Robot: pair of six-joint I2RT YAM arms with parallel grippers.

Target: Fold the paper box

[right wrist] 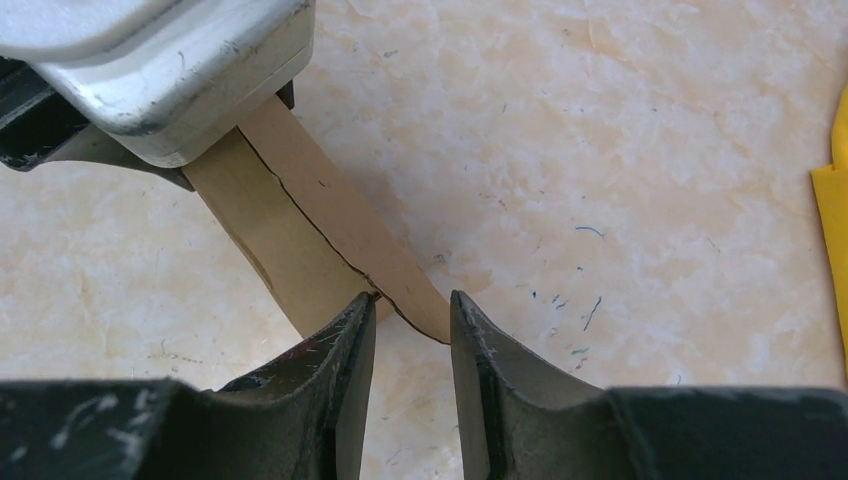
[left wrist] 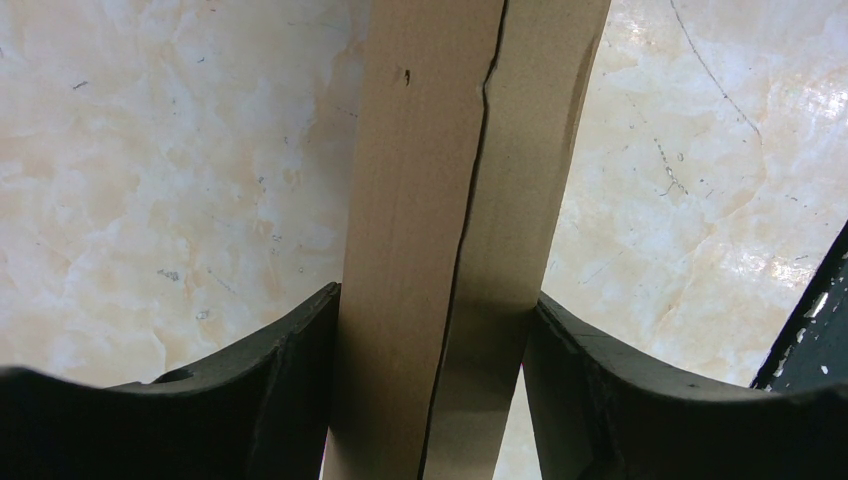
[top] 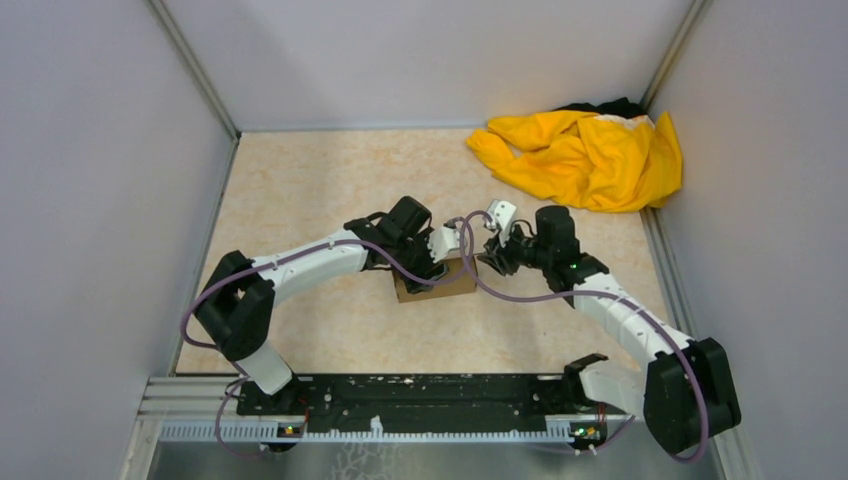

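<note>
The paper box (top: pixel 438 286) is a narrow brown carton lying on the marbled table between my two arms. In the left wrist view its two top flaps (left wrist: pixel 420 150) meet along a dark seam. My left gripper (left wrist: pixel 435 300) is shut on the carton, one black finger pressed against each long side. My right gripper (right wrist: pixel 412 300) stands at the carton's other end (right wrist: pixel 300 215), its jaws a little apart. The corner of one flap lies between the fingertips, and bare table shows in the gap behind it.
A crumpled yellow cloth (top: pixel 585 155) lies in the far right corner, and its edge (right wrist: pixel 835 250) shows in the right wrist view. Grey walls close in the table on three sides. The left gripper's white housing (right wrist: pixel 170 70) sits over the carton's far end.
</note>
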